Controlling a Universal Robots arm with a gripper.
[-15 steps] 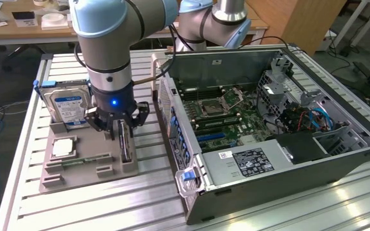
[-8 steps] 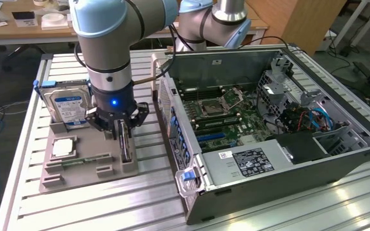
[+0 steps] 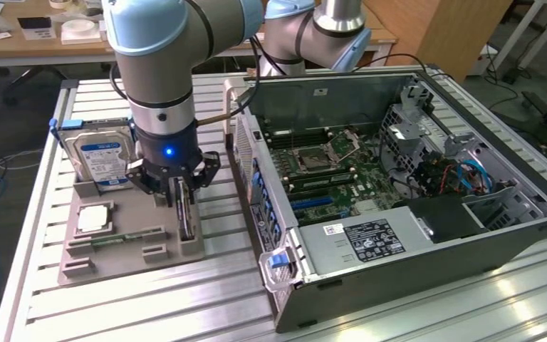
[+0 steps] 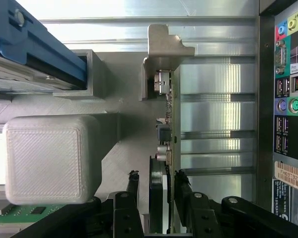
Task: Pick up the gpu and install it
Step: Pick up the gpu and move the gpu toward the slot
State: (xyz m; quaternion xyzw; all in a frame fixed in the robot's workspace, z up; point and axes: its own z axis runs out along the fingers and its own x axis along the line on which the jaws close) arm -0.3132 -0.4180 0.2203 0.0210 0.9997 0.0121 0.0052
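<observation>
Gripper (image 3: 180,194) hangs straight over the gpu (image 3: 186,222), which we see standing on edge in a slot of the grey parts holder (image 3: 136,214), beside the open computer case (image 3: 426,214). Its fingers (image 4: 181,181) flank the card narrowly, not yet clamped.

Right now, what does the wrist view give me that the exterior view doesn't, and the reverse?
Wrist view: the rear ports, the gpu seen edge-on with its bracket, and a gap between one finger and the card. Exterior view: the motherboard inside the open case, and the hard drive label. Both: the gripper straddling the gpu, which stands upright in its grey holder.
</observation>
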